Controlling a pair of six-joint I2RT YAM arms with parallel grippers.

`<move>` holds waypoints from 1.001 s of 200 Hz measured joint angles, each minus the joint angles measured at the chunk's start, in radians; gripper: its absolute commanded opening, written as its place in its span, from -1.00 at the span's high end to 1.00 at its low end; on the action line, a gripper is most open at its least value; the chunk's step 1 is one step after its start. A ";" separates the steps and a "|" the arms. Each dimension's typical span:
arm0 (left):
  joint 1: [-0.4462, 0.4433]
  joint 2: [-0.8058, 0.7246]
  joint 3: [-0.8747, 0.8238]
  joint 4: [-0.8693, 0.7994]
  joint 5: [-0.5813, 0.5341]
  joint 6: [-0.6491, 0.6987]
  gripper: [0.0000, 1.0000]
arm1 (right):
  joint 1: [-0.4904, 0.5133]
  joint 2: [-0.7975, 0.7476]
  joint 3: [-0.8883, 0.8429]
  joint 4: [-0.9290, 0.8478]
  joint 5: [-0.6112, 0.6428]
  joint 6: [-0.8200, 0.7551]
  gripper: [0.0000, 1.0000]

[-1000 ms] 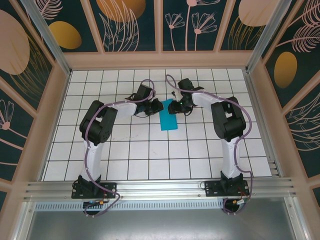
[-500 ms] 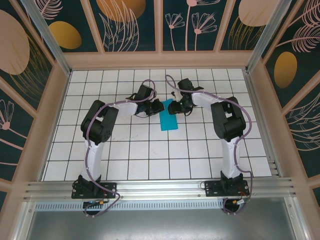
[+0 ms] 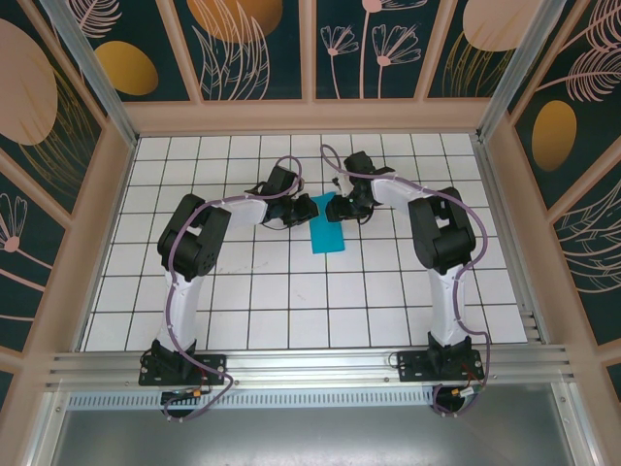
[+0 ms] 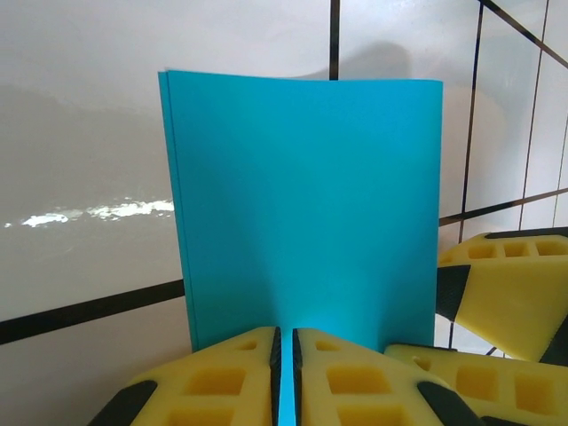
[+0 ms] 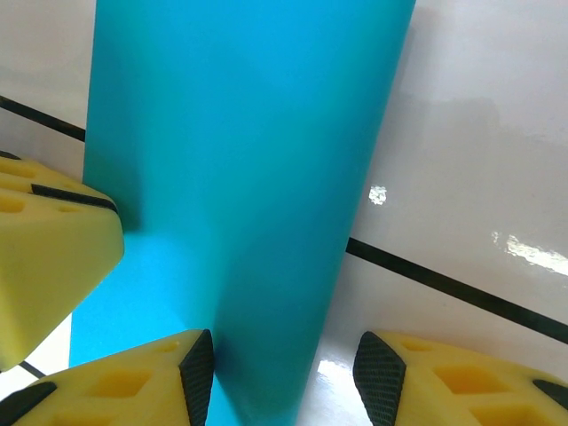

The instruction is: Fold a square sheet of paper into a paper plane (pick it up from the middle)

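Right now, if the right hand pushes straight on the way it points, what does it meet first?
The blue paper, partly between the right hand's open fingers; probably the table right behind it, though depth is unclear.

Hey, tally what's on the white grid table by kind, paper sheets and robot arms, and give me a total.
teal paper sheet: 1
robot arms: 2 (left arm, right arm)
Total: 3

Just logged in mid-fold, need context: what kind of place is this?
Probably a purpose-built robot test cell: white grid-tiled tabletop, aluminium mounting rail along the near edge, dark floral-printed wall panels around it.
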 measured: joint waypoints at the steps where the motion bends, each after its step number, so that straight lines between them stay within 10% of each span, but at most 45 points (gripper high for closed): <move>1: 0.000 0.000 0.000 0.000 0.000 0.000 0.68 | 0.000 0.000 0.000 0.000 0.000 0.000 -0.05; 200: -0.009 0.023 0.056 -0.104 -0.051 0.023 0.80 | -0.020 -0.089 -0.057 0.029 -0.008 0.099 -0.07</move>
